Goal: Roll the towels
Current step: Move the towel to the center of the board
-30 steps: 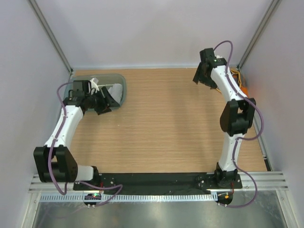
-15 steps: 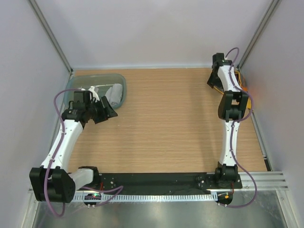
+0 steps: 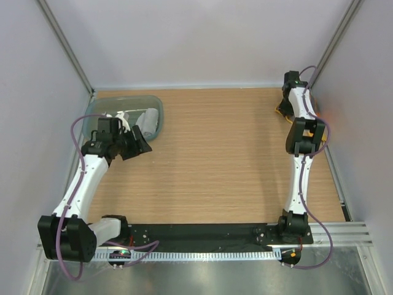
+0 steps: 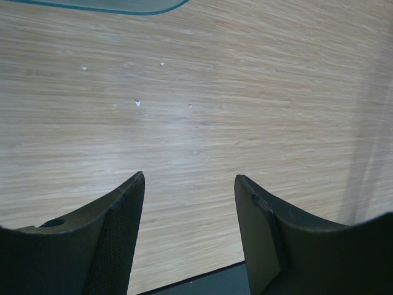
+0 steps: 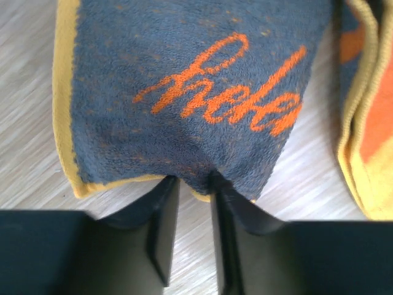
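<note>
The orange towel (image 5: 184,92) lies grey face up with orange script, at the table's far right corner (image 3: 280,111). My right gripper (image 5: 191,178) is down on its near edge, jaws narrow with the hem pinched between the tips. In the top view the right gripper (image 3: 287,103) is mostly hidden under its wrist. The light grey towel (image 3: 148,119) lies rolled inside the teal tub (image 3: 97,108). My left gripper (image 3: 137,146) hovers just in front of the tub. It is open (image 4: 187,178) over bare wood, holding nothing.
The teal tub's rim (image 4: 123,7) shows at the top of the left wrist view. A white object (image 3: 120,115) also sits in the tub. The enclosure's walls close off the back and the sides, near the right wrist. A black base strip (image 3: 202,232) runs along the near edge.
My right arm has stretched out to the far right corner and come down, and its jaws have closed on the orange towel's edge. My left gripper drew back from the tub, then held still.
</note>
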You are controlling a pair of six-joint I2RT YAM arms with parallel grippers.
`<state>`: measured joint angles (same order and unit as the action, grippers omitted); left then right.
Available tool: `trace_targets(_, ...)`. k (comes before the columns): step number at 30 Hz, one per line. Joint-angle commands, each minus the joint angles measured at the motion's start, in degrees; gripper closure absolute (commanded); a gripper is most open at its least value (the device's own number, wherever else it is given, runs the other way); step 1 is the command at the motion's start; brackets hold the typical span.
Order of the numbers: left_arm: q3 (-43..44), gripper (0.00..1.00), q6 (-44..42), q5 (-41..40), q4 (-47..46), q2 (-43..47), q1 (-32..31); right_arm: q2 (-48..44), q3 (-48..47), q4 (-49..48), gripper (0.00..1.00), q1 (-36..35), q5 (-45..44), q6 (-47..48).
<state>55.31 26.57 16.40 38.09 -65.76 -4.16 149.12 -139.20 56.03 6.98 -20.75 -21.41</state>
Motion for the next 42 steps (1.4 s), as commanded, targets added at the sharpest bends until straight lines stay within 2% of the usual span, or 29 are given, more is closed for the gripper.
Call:
trace_targets(1,0.2,0.39,-0.7,-1.5,0.0,0.0,-0.1,-0.3,2.7,-2.1,0.75,0.0,7.7,0.1)
trace_targets(2,0.3,0.39,-0.7,-1.7,-0.1,-0.1,-0.2,-0.8,4.6,-2.5,0.88,0.0,10.6,-0.7)
trace_targets(4,0.2,0.39,-0.7,-2.0,-0.1,0.0,-0.2,-4.0,7.4,-3.9,0.97,-0.3,12.9,-1.5)
trace_targets(6,0.3,0.39,-0.8,-2.8,-0.1,0.2,-0.1,-7.1,13.2,-5.1,0.99,-1.5,14.9,-1.8)
trace_targets(10,0.3,0.39,-0.8,-3.8,0.0,0.7,-0.3,-21.4,27.3,-9.7,0.99,-5.8,16.6,-1.6)
trace_targets(13,0.5,0.39,-0.9,-4.6,0.0,0.8,-0.2,-30.9,41.4,-13.0,0.99,-9.2,22.0,-3.7)
trace_targets(14,0.5,0.39,-0.9,-4.6,-0.1,0.9,-0.3,-38.0,49.5,-13.9,0.99,-9.9,23.4,-5.3)
trace_targets(15,0.3,0.39,-0.8,-4.6,0.0,1.0,-0.4,-41.1,53.6,-17.0,0.99,-10.9,25.5,-9.3)
trace_targets(16,0.4,0.4,-0.9,-4.7,0.1,1.2,-0.5,-47.4,61.2,-18.5,0.99,-13.9,28.9,-11.4)
trace_targets(18,0.4,0.4,-0.8,-4.8,-0.1,1.3,-0.5,-52.6,67.0,-21.7,0.99,-19.8,30.9,-17.0)
trace_targets(19,0.5,0.4,-0.9,-5.1,-0.1,1.3,-0.6,-54.7,70.7,-22.4,0.99,-27.6,30.4,-18.8)
trace_targets(21,0.5,0.4,-0.9,-5.2,0.0,1.5,-0.7,-59.5,73.4,-25.3,0.99,-35.2,31.4,-23.0)
trace_targets(23,0.3,0.4,-1.0,-5.5,0.1,1.9,-0.6,-61.5,74.6,-27.2,0.5,-44.9,30.6,-26.8)
trace_targets(25,-0.5,0.39,-0.9,-5.8,0.4,2.3,-0.8,-63.2,71.7,-24.7,0.21,-48.4,27.4,-26.8)
trace_targets(28,-0.3,0.4,-0.1,-5.7,2.8,3.3,-2.2,-64.9,66.4,-18.0,0.18,-49.2,21.4,-22.9)
trace_targets(29,-0.5,0.4,0.7,-5.7,3.4,4.4,-3.2,-65.3,64.9,-13.8,0.18,-49.2,15.6,-21.7)
trace_targets(32,-1.0,0.41,3.3,-6.6,6.4,7.3,-6.0,-67.6,61.8,-9.8,0.17,-48.6,10.1,-18.2)
trace_targets(35,-3.3,0.43,6.8,-7.4,7.7,9.2,-9.0,-70.0,62.8,-8.9,0.17,-47.1,8.5,-17.2)
trace_targets(42,-12.7,0.45,19.8,-14.0,3.0,10.2,-23.7,-73.9,70.0,-10.2,0.17,-42.7,9.3,-16.9)
